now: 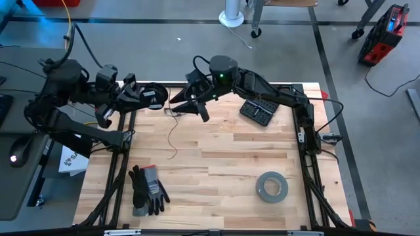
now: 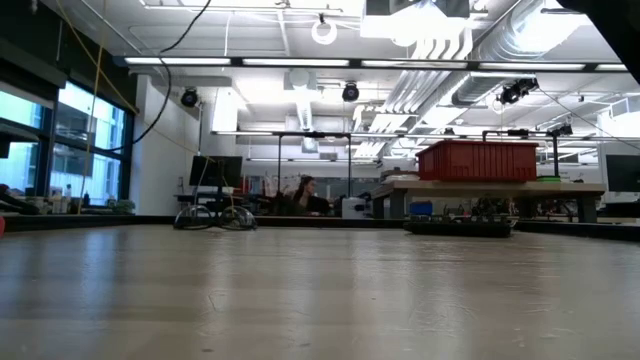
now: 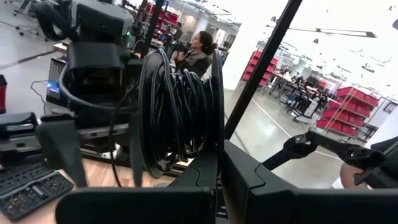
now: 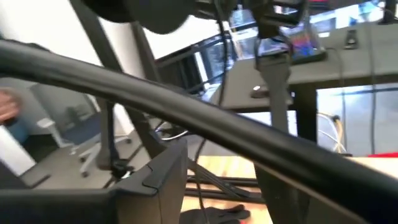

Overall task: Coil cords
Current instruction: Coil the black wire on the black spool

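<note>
A small round black spool wound with thin dark cord hangs above the table's far left part, with my left gripper shut on it. From the spool a loose length of the cord drops to the wooden table and trails toward the near edge. My right gripper stands open just right of the spool, above the table. In the right wrist view the thin cord runs between its two fingers; I cannot tell whether they touch it. My left gripper pinches the spool by the rim of one side disc between its two fingers. The fingers lie level, coming from the table's left. The spool stands on edge, lifted clear of the table, and the cord's free length hangs slack below it.
A grey tape roll lies near the right front. A pair of black gloves lies at the left front. A flat black case sits at the back right. Dark frame rails run along both sides of the table.
</note>
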### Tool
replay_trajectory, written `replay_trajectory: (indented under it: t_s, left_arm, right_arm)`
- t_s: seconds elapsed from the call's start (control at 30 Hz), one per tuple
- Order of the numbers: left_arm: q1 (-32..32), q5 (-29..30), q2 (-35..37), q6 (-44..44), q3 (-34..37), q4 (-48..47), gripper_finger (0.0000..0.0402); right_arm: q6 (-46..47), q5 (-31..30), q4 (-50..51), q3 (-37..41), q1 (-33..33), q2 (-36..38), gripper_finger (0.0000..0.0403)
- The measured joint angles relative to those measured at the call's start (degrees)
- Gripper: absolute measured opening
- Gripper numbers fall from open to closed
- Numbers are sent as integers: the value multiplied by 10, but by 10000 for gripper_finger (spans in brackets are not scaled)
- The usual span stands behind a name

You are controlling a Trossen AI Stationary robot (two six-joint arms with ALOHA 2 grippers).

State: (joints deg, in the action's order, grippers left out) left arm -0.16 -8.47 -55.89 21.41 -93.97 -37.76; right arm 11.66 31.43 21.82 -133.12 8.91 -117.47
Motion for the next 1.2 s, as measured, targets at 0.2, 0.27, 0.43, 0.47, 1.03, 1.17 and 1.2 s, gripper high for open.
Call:
replay_trajectory:
  t_s: [0.2, 0.27, 0.43, 0.47, 1.03, 1.17, 1.2]
  left_arm:
    - [0, 13, -3, 0, 0, 1, 1]
    - [0, 16, -4, 0, 0, 4, 1]
    - [0, 16, -12, -2, 0, 18, 1]
    - [0, 16, -13, -1, 0, 17, 1]
    - [0, 16, -10, 4, 0, 17, 1]
    - [0, 16, -11, 4, 0, 16, 1]
    - [0, 16, -11, 4, 0, 16, 1]
  right_arm:
    - [6, 26, -1, 0, -2, 0, 147]
    - [8, 25, -2, 0, -4, 0, 138]
    - [-8, -13, -2, 0, -11, 0, 134]
    - [-13, -20, -2, 0, -11, 0, 134]
    - [1, 18, 14, 0, -3, 0, 133]
    - [0, 17, 6, 0, -3, 0, 132]
    - [1, 17, 5, 0, -3, 0, 130]
